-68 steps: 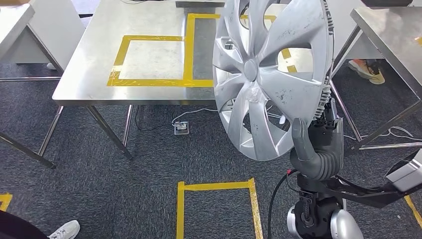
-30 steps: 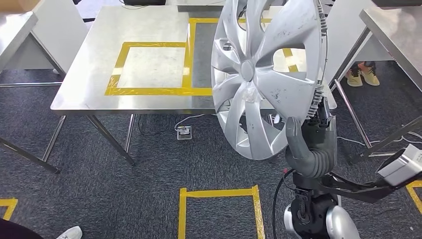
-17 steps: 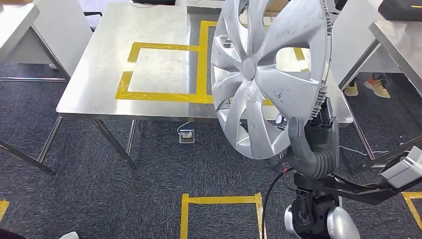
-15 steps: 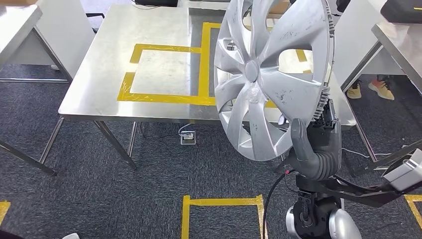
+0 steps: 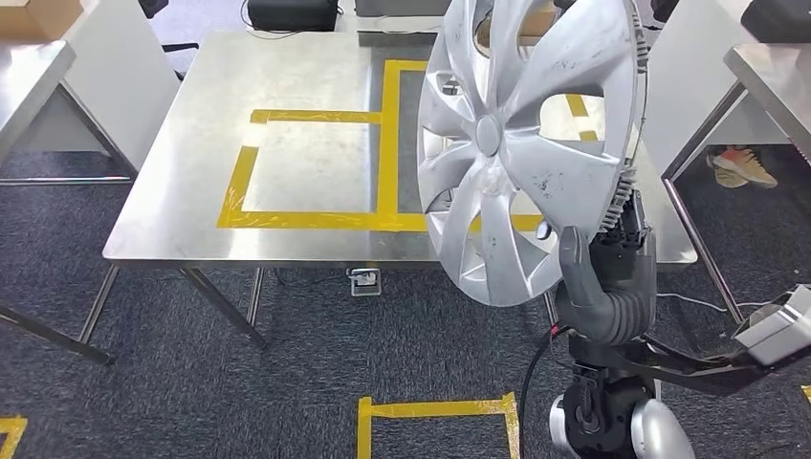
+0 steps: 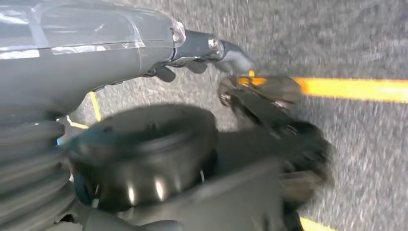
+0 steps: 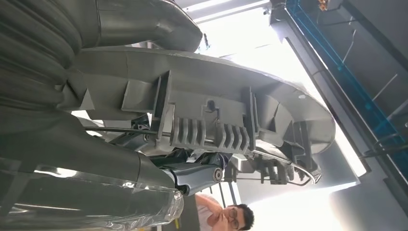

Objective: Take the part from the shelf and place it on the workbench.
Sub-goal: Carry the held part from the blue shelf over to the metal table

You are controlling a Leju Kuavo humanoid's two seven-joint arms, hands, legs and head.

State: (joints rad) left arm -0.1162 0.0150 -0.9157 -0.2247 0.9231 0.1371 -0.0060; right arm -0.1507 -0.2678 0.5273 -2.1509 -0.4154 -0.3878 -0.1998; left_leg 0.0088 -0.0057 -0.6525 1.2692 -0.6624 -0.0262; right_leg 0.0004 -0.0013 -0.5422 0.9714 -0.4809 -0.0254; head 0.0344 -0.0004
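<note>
The right hand (image 5: 604, 287) grips the silver hubcap (image 5: 531, 143) by its lower rim, holding it upright near the steel workbench (image 5: 191, 143). The left hand (image 6: 211, 48) hangs over carpet; it is open. Best to tilt the hubcap flat and lower it inside the yellow tape square (image 5: 304, 170); the bench's near edge could catch the rim

Steel table (image 5: 191, 172) with yellow tape (image 5: 389, 143) on dark carpet (image 5: 191, 392).

One hubcap (image 5: 531, 143). Three steel tables (image 5: 191, 124) in sight. Two cardboard boxes (image 5: 38, 14). One person (image 7: 226, 216), two shoes (image 5: 741, 167).
</note>
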